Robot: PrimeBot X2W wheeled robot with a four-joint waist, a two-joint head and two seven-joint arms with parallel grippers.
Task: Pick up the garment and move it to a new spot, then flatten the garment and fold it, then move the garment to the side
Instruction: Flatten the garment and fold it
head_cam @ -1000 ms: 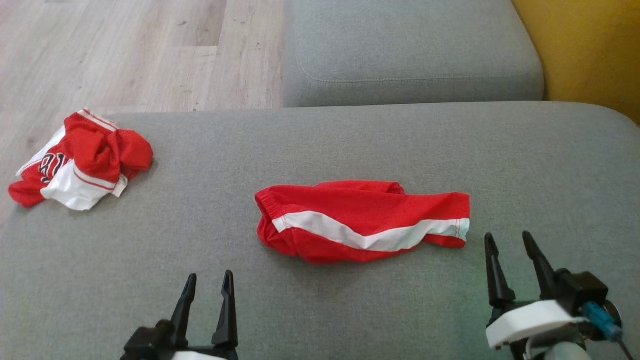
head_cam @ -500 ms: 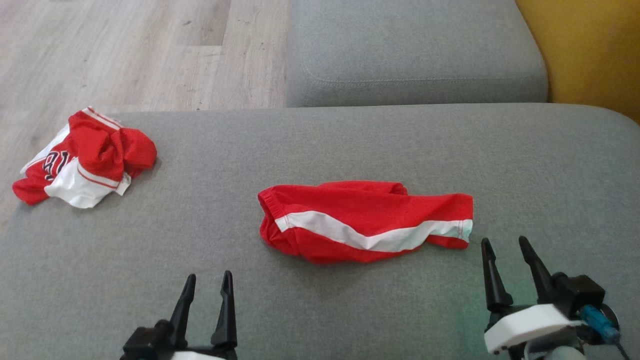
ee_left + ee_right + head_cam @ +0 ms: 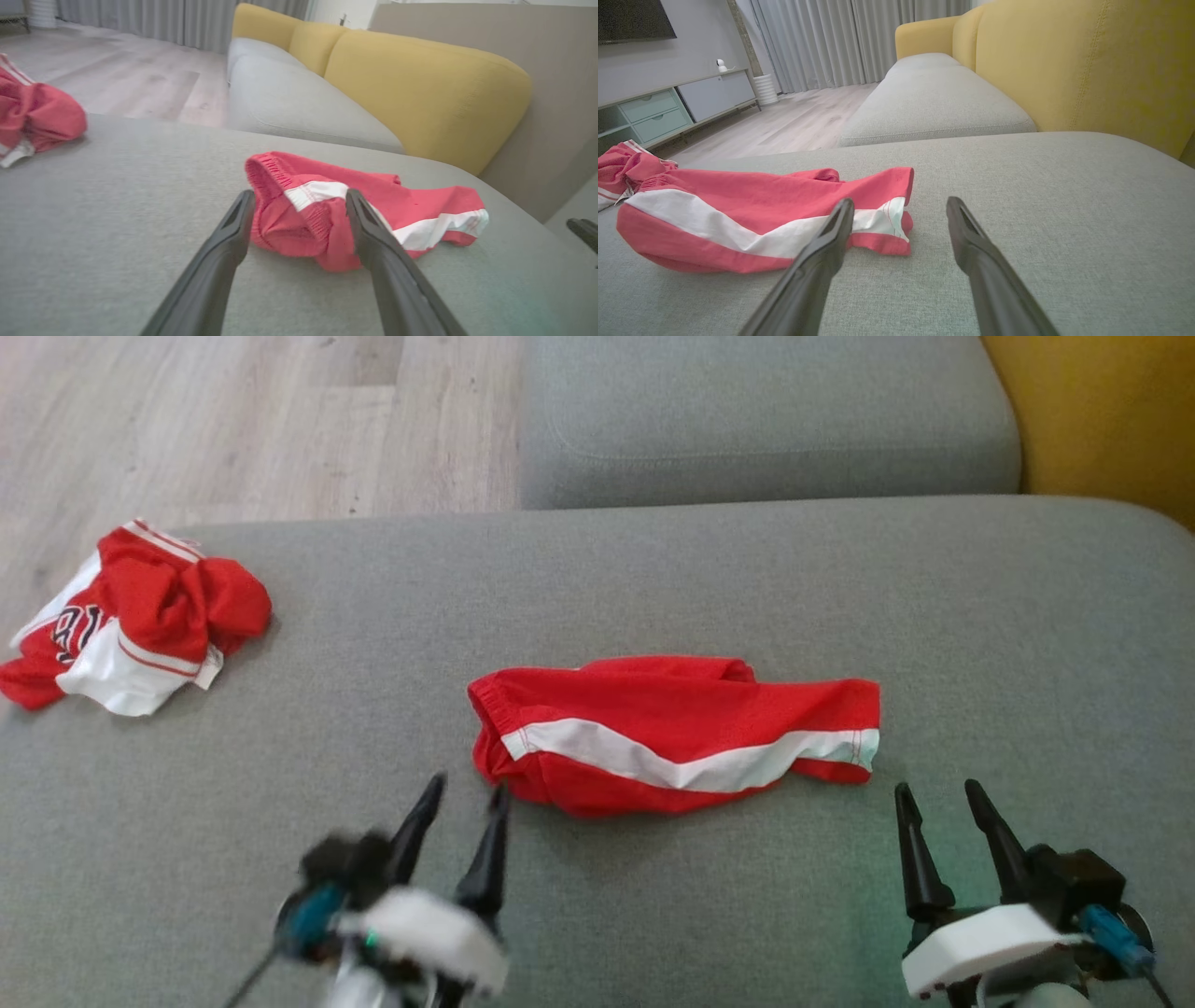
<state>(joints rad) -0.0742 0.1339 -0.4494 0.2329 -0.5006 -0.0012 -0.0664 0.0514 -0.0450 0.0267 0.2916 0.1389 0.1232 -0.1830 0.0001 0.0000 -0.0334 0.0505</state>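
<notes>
Jaws of the left gripper (image 3: 469, 786) stand apart and empty, their tips just beside the elastic-waist end of the red garment (image 3: 672, 737) with the white stripe, which lies bunched lengthwise near the middle of the grey sofa cushion (image 3: 653, 569). Jaws of the right gripper (image 3: 935, 787) are likewise parted and hold nothing, near the garment's hemmed end. At the cushion's left edge sits a crumpled red-and-white jersey (image 3: 140, 616) whose dark lettering is too folded to read.
</notes>
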